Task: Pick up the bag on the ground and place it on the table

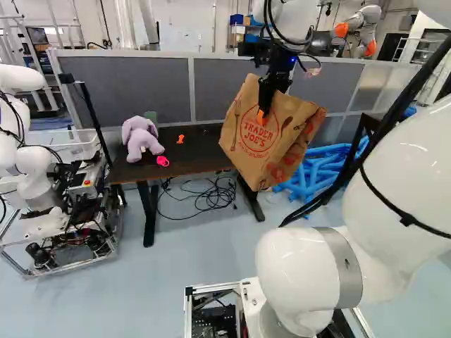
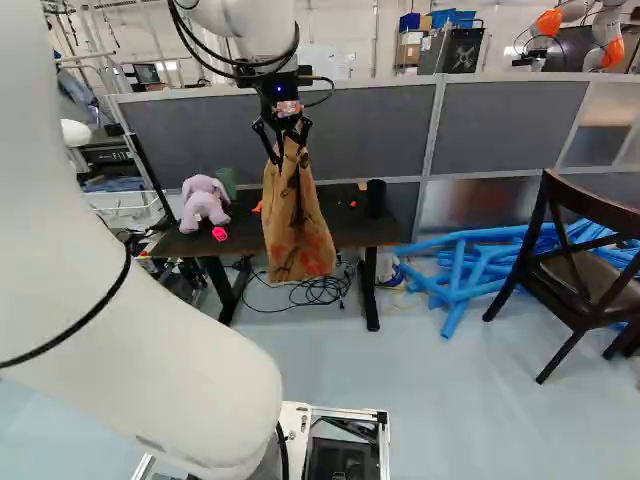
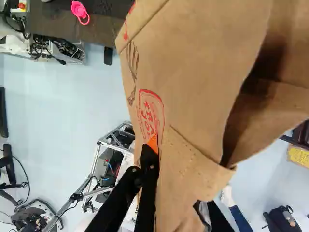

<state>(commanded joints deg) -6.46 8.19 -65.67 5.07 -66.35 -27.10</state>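
jaws pinch the paper bag point(image 1: 257, 151) near the table point(image 1: 194, 158).

The brown paper bag point(image 1: 271, 155) reads "TRADER JOE'S" in red capitals, inside a red ring point(image 1: 259, 134) on its side. The wrist view shows part of the same lettering, and the print on a yellow thing point(image 3: 298, 155) there is too small to read.
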